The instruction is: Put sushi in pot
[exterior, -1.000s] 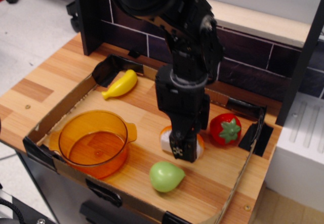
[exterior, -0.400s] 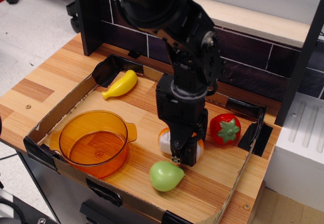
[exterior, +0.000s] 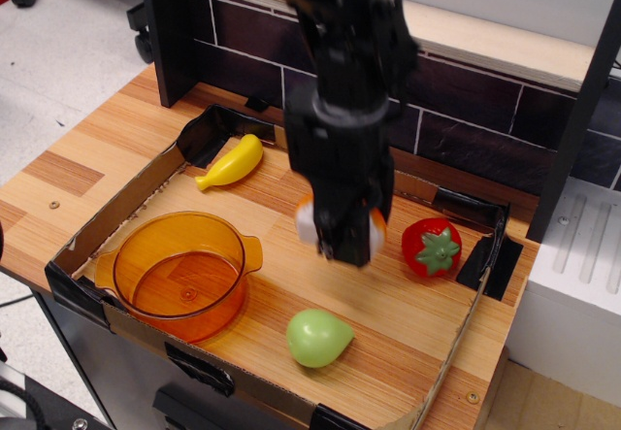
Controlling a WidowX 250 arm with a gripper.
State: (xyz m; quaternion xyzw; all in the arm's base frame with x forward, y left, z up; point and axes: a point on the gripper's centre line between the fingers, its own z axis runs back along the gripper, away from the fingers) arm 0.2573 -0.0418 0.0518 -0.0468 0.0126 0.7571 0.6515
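My black gripper (exterior: 342,241) is shut on the sushi (exterior: 307,222), a white rice block with an orange layer, and holds it lifted above the wooden tray floor. The sushi shows on both sides of the fingers, white at the left and orange at the right. The image of the arm is motion-blurred. The translucent orange pot (exterior: 180,275) stands empty at the tray's front left, to the left of and below the gripper.
A green pear-shaped toy (exterior: 317,338) lies near the front of the tray. A red strawberry (exterior: 432,247) sits to the right of the gripper. A yellow banana (exterior: 231,163) lies at the back left. Cardboard walls (exterior: 116,207) rim the tray; a dark tiled wall stands behind.
The gripper has risen from the tray floor with the sushi in it and moved slightly left and back. The other toys and the pot have not moved.
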